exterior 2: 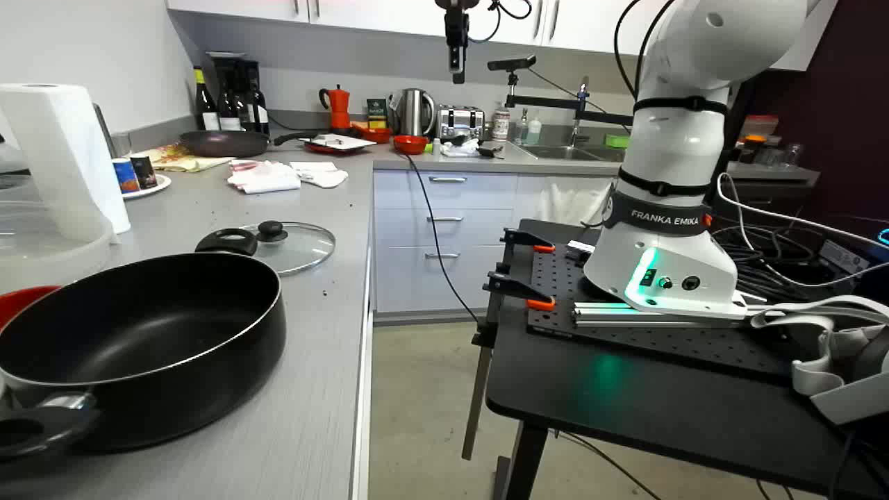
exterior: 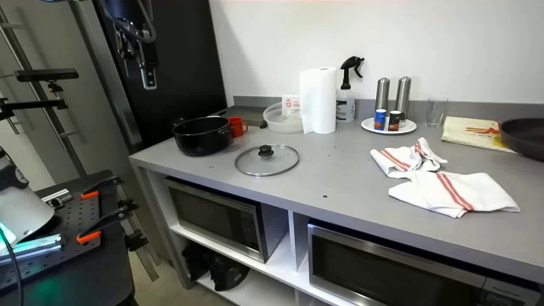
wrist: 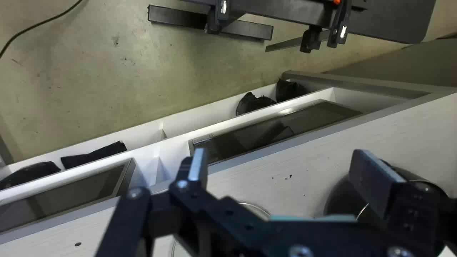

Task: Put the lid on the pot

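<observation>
While gripper hovers, lid beside pot

In an exterior view, a plain white wall rose behind the grey counter, and 2 microwaves sat on white open shelves beneath it. White cabinets hung along a greyish wall, high above 3 stacked drawers with bar handles. A dark maroon wall stood at right. The beige floor carried small dark marks. Green light tinted a black table.
</observation>
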Action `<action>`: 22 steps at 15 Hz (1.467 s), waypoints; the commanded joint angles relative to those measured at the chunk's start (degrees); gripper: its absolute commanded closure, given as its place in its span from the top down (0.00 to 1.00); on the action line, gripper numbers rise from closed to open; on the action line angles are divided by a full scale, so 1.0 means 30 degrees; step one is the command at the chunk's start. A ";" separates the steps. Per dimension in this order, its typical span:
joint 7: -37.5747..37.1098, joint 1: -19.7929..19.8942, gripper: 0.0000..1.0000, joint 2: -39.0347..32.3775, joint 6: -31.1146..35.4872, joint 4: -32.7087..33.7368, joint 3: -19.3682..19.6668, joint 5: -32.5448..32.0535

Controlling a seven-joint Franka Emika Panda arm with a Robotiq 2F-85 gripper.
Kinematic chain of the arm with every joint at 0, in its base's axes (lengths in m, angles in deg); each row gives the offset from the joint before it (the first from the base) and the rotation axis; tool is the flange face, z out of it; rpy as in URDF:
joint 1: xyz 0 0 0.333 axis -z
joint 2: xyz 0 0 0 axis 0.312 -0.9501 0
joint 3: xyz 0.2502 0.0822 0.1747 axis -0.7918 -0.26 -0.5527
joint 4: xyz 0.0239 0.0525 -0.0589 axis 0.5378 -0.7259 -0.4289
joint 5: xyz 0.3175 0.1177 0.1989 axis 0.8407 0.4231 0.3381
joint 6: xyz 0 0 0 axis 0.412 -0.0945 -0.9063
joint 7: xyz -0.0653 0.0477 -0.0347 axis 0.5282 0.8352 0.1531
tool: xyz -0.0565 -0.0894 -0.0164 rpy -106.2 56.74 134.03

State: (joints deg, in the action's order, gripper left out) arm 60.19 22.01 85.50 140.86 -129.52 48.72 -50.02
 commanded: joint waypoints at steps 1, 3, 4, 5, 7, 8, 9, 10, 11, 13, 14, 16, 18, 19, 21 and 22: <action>0.0141 0.0347 1.00 -0.0059 -0.0020 0.0018 -0.0323 0.0165; 0.0141 0.0348 1.00 -0.0062 -0.0019 0.0018 -0.0323 0.0165; 0.0141 0.0348 1.00 -0.0066 -0.0019 0.0018 -0.0323 0.0165; 0.0141 0.0348 1.00 -0.0066 -0.0019 0.0018 -0.0323 0.0165; 0.0141 0.0348 1.00 -0.0067 -0.0019 0.0018 -0.0323 0.0165; 0.0061 0.0333 1.00 -0.0221 0.0150 0.0106 -0.0381 0.0169; 0.0082 0.0295 1.00 -0.0457 0.0226 0.0237 -0.0451 0.0152; 0.0118 0.0200 1.00 -0.0748 0.0443 0.0393 -0.0481 0.0263; 0.0111 0.0148 1.00 -0.1021 0.0694 0.0530 -0.0530 0.0309; -0.0067 0.0069 1.00 -0.1778 0.1406 0.0904 -0.0698 0.0405; 0.0005 -0.0005 1.00 -0.2223 0.1701 0.1153 -0.0769 0.0465; -0.0315 -0.0061 1.00 -0.3285 0.2475 0.1720 -0.1076 0.0469; -0.0432 -0.0165 1.00 -0.4509 0.2949 0.2507 -0.1411 0.0490; -0.0459 -0.0240 1.00 -0.5230 0.3076 0.3013 -0.1611 0.0532; -0.0680 -0.0303 1.00 -0.6652 0.3156 0.4123 -0.2065 0.0529; -0.0679 -0.0345 1.00 -0.7367 0.3111 0.4715 -0.2273 0.0588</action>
State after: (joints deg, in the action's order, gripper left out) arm 59.15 21.39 70.60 150.20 -121.49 43.67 -49.20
